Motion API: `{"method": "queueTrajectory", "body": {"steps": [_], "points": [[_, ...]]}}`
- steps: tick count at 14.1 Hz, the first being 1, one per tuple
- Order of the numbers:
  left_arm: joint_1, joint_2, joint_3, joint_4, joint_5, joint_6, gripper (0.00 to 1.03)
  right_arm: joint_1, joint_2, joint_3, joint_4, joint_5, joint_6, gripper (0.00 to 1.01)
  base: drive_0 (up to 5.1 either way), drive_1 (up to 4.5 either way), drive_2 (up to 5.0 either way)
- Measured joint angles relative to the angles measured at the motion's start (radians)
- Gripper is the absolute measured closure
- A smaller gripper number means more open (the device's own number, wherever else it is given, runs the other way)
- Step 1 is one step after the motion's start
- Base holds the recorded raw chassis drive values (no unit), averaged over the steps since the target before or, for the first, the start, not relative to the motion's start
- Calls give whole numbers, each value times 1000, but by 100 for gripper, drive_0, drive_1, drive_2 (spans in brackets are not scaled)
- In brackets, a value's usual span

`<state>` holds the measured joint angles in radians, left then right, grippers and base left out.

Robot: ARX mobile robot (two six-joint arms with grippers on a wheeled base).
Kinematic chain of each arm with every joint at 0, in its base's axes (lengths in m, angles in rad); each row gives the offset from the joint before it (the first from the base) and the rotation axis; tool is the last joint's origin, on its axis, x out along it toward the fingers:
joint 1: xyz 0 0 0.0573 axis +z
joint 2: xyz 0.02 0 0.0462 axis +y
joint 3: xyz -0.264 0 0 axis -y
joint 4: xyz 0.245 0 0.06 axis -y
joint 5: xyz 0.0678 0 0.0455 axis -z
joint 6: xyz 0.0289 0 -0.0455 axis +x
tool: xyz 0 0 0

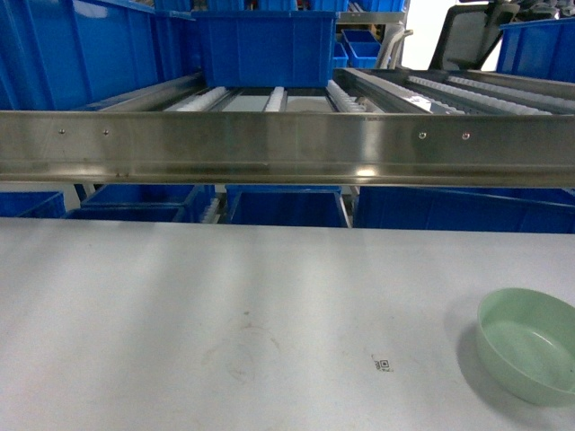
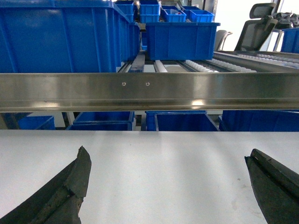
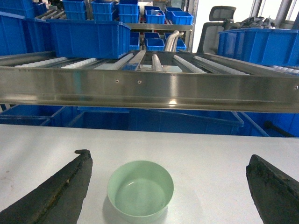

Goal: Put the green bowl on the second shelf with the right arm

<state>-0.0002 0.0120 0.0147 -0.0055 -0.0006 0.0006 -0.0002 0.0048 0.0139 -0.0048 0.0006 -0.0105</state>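
Bowl of pale mint-green glossy plastic [image 3: 140,194] sits upright on your white table [image 1: 225,305], between your right gripper's [image 3: 168,186] wide-spread fingers [image 3: 60,191], untouched.

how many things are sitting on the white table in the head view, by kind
green bowl: 1
small printed code mark: 1
total: 2
No crates stand on the table itself; the blue crates sit on the rack behind it.
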Motion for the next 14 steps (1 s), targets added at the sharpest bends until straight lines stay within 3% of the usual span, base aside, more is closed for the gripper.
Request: {"method": "queueTrajectory", "body": {"steps": [3,4,5,7,9,11,14], "points": [[0,0,0,0,0,0,5,0,0,0,0,0,0,3,0,0,0],[0,0,0,0,0,0,5,3,40,0,77,11,2,3,0,0,0],[0,0,0,0,0,0,5,37,154,1,192,65,-4,3,0,0,0],[0,0,0,0,0,0,5,78,456,21,444,89,-21,3,0,0,0],[0,0,0,0,0,0,5,64,691,130,559,92,-48,3,0,0,0],[0,0,0,0,0,0,5,51,908,243,523,74,-114,3,0,0,0],[0,0,0,0,0,0,5,45,1141,470,298,-6,-183,3,0,0,0]]}}
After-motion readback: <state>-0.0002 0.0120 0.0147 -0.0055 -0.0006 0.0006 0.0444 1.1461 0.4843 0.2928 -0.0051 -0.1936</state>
